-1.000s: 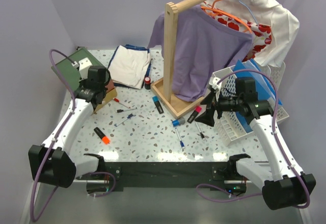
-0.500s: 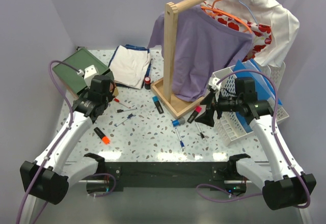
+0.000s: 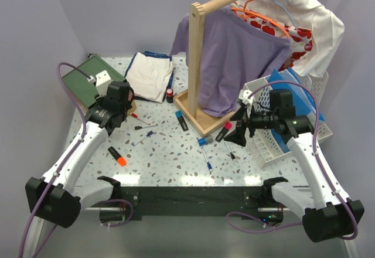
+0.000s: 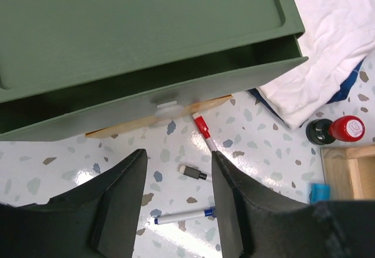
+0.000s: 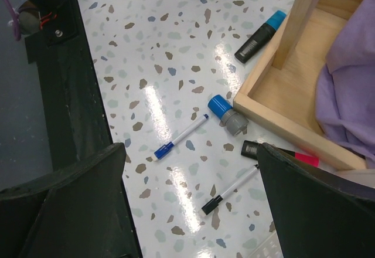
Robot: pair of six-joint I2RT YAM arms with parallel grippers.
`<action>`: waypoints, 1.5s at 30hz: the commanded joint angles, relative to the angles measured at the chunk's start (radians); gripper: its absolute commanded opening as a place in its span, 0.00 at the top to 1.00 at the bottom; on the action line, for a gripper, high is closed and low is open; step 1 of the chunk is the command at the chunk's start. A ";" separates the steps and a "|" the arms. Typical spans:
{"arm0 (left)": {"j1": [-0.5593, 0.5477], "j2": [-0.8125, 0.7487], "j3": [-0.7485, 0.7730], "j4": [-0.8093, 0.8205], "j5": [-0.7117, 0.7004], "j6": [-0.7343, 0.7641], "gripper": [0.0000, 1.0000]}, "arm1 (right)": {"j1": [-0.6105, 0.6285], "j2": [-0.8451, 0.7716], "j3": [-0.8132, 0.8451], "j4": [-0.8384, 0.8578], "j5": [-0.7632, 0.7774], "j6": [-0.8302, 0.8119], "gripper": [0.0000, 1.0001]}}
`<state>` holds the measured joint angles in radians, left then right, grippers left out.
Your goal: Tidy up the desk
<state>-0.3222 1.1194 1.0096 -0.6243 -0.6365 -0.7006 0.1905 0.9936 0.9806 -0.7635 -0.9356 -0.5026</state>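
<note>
The speckled white desk [image 3: 170,152] holds scattered pens. My left gripper [image 3: 117,112] is open and empty, hovering in front of the green-topped drawer box [image 3: 85,82]. In the left wrist view my gripper [image 4: 179,155] frames a black-capped pen [image 4: 194,173] and a blue pen [image 4: 181,216], with a red-capped pen [image 4: 202,128] beside the box [image 4: 140,35]. My right gripper [image 3: 239,128] is open and empty above the desk by the rack base. In the right wrist view it [image 5: 190,148] is over a blue pen [image 5: 180,136] and a black pen [image 5: 228,189].
A wooden clothes rack [image 3: 196,53] with a purple shirt [image 3: 240,58] stands at the middle right. A white basket [image 3: 281,135] sits at the right. Folded white cloth [image 3: 149,75], a red bottle [image 3: 169,97], an orange highlighter [image 3: 118,156] and a teal highlighter [image 3: 181,120] lie around.
My left gripper has drawn back from the green box's front, to the right and over the pens. The right arm has not moved.
</note>
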 commanded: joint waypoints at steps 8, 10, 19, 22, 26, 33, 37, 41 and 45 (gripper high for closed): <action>0.032 0.109 0.081 0.009 -0.135 -0.043 0.41 | 0.013 -0.016 0.017 -0.005 0.008 -0.028 0.01; 0.038 0.121 0.084 0.014 -0.138 -0.043 0.42 | 0.015 -0.016 0.017 -0.005 0.009 -0.028 0.01; 0.051 0.154 0.095 0.044 -0.172 -0.034 0.47 | 0.018 -0.012 0.017 -0.005 0.015 -0.028 0.01; 0.054 0.166 0.098 0.047 -0.184 -0.031 0.48 | 0.020 -0.013 0.018 -0.005 0.017 -0.030 0.01; 0.058 0.181 0.106 0.054 -0.195 -0.031 0.50 | 0.020 -0.013 0.018 -0.005 0.018 -0.030 0.01; 0.060 0.203 0.133 0.060 -0.190 -0.011 0.69 | 0.020 -0.016 0.017 -0.003 0.021 -0.030 0.01; 0.060 0.186 0.127 0.057 -0.167 -0.005 0.87 | 0.020 -0.018 0.018 -0.005 0.021 -0.030 0.01; 0.055 0.154 0.110 0.054 -0.138 -0.004 0.97 | 0.024 -0.018 0.018 -0.008 0.023 -0.030 0.01; 0.034 0.126 0.101 0.043 -0.109 -0.014 1.00 | 0.029 -0.016 0.018 -0.005 0.024 -0.030 0.01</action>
<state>-0.2718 1.2999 1.0958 -0.6163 -0.7551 -0.7025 0.2104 0.9936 0.9806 -0.7704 -0.9073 -0.5144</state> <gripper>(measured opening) 0.014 0.986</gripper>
